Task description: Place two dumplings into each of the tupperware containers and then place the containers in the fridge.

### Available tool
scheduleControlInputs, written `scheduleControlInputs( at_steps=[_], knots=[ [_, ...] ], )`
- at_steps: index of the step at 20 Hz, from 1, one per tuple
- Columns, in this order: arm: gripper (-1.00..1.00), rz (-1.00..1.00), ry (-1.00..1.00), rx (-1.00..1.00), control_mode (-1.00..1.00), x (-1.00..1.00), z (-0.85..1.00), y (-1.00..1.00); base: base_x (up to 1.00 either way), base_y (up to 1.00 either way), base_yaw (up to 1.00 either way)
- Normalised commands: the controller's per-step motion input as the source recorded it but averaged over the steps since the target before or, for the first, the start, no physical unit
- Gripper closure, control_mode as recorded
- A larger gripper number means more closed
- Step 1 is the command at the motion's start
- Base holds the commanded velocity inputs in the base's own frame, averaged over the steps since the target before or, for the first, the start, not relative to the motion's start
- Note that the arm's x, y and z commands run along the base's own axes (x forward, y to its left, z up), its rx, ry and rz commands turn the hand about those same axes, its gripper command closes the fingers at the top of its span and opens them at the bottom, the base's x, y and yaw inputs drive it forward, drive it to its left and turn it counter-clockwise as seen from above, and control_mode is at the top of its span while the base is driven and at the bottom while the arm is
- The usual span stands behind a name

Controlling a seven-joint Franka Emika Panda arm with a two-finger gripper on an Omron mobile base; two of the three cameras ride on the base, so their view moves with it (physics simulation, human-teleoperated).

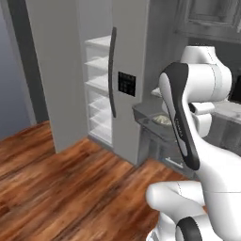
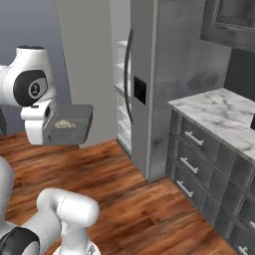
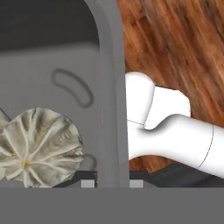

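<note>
My gripper [image 3: 113, 184] is shut on the rim of a grey see-through tupperware container [image 3: 109, 87], which hangs in the air above the wood floor. In the hand view a pale folded dumpling [image 3: 39, 146] lies inside it, with the edge of a second at the far left. From the right base the container [image 2: 74, 128] juts out from my hand, dumplings [image 2: 64, 123] visible through its wall. From the left base the container [image 1: 147, 114] and a dumpling [image 1: 162, 119] peek out beside my forearm. The fridge [image 1: 129, 56] stands ahead, its white shelves [image 1: 100, 82] exposed.
The fridge door with its long dark handle [image 2: 129, 74] stands between the shelves [image 2: 122, 74] and a marble counter [image 2: 224, 114] over grey drawers on the right. Open wood floor [image 1: 61, 188] lies in front of the fridge. My own white arm link [image 3: 175, 135] hangs below the container.
</note>
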Motion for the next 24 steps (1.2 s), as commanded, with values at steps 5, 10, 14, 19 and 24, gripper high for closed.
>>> scheduleControlInputs(
  at_steps=[5,10,14,19,24],
  knots=[
    [1.00,0.00,0.00,0.00,1.00,0.00,0.00,0.00,0.85,0.84,-0.65],
    [1.00,0.00,0.00,0.00,1.00,0.00,0.00,0.00,0.79,0.86,-0.65],
    [1.00,0.00,0.00,0.00,1.00,0.00,0.00,0.00,0.67,0.90,-0.64],
    [1.00,0.00,0.00,0.00,1.00,0.00,0.00,0.00,0.50,0.95,-0.55],
    [1.00,0.00,0.00,0.00,1.00,0.00,0.00,0.00,0.10,1.00,-0.29]
  ],
)
